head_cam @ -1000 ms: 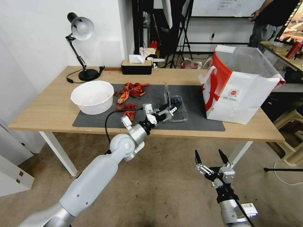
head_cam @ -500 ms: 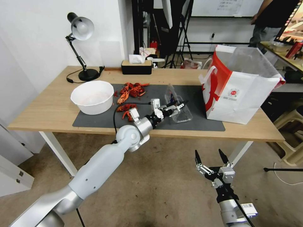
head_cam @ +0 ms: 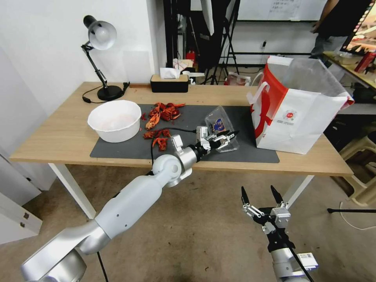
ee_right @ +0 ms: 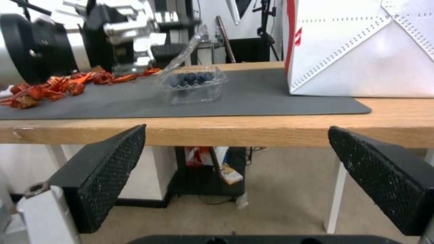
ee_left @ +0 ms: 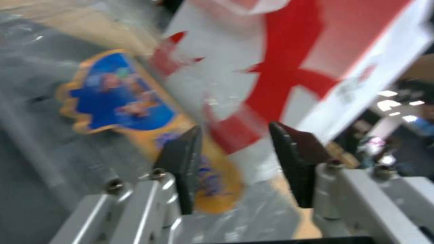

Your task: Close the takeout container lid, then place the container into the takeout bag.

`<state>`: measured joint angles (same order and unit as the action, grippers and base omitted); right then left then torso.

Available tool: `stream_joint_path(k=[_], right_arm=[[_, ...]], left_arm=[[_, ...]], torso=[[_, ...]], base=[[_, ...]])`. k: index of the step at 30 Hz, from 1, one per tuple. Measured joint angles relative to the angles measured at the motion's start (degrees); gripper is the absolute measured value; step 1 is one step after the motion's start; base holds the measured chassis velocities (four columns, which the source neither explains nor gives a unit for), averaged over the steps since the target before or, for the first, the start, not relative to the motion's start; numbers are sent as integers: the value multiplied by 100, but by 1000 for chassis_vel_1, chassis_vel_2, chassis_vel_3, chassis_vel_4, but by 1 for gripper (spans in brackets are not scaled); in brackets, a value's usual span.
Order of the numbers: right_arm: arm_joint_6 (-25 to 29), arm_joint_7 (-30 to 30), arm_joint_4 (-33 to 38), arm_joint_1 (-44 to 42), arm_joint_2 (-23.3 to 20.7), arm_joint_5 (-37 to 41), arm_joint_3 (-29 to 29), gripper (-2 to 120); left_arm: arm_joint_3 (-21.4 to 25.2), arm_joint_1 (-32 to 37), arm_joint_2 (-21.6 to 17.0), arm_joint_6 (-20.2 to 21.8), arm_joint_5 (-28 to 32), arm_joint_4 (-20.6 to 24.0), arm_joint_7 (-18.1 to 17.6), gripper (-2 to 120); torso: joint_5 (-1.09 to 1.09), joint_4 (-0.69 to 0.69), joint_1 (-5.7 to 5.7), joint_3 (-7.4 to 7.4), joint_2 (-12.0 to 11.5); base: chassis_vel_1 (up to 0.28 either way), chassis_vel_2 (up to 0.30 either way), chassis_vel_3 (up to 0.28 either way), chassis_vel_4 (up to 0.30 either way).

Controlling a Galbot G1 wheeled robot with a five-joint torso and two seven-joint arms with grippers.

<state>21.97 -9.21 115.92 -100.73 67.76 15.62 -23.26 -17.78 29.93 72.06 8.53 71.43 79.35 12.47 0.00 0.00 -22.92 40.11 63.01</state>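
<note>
Setting: wooden table (head_cam: 66,137) and dark grey mat (head_cam: 188,150) are carrying your work.
Left gripper (head_cam: 224,139): you are closing your jaws around the edge of the raised lid.
Container (head_cam: 225,144): sitting just past your fingertips, its takeout container lid (head_cam: 217,122) standing half-raised.
Takeout bag (head_cam: 297,113): standing beyond that claw.
Right gripper (head_cam: 261,195): hanging spread below the table edge.
Risk: thin, glossy, springy plastic; pushing off-centre is likely skidding the light box or letting the lid spring back.

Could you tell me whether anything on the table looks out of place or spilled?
Yes: red crayfish pieces lie scattered loose on the dark mat beside the white bowl, not in it. The container sits with its lid raised.
</note>
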Motion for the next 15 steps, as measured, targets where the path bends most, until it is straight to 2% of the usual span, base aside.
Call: stream_joint_path(k=[2,3,6,7,10,15], right_arm=[[0,8,0,4,0,2,10,100],[0,8,0,4,0,2,10,100],[0,14,0,15,5,5,28,100],[0,14,0,15,5,5,28,100],[-2,31,13,35,-1,40,27,100],[-88,70,130,93,-49,185,-49,100]], left_arm=[[-26,-29,-13,68,-180,-10,-324,29],[-26,-29,-13,68,-180,-10,-324,29],[-61,-43,-39,157,-455,-1,-504,16],[-61,-43,-39,157,-455,-1,-504,16],[-121,-46,-66,209,-712,21,-574,2],[-196,-71,-104,251,-976,73,-622,0]], torso=[[0,0,0,0,0],[0,0,0,0,0],[0,0,0,0,0],[0,0,0,0,0],[0,0,0,0,0],[0,0,0,0,0]], base=[[0,0,0,0],[0,0,0,0],[0,0,0,0],[0,0,0,0],[0,0,0,0],[0,0,0,0]])
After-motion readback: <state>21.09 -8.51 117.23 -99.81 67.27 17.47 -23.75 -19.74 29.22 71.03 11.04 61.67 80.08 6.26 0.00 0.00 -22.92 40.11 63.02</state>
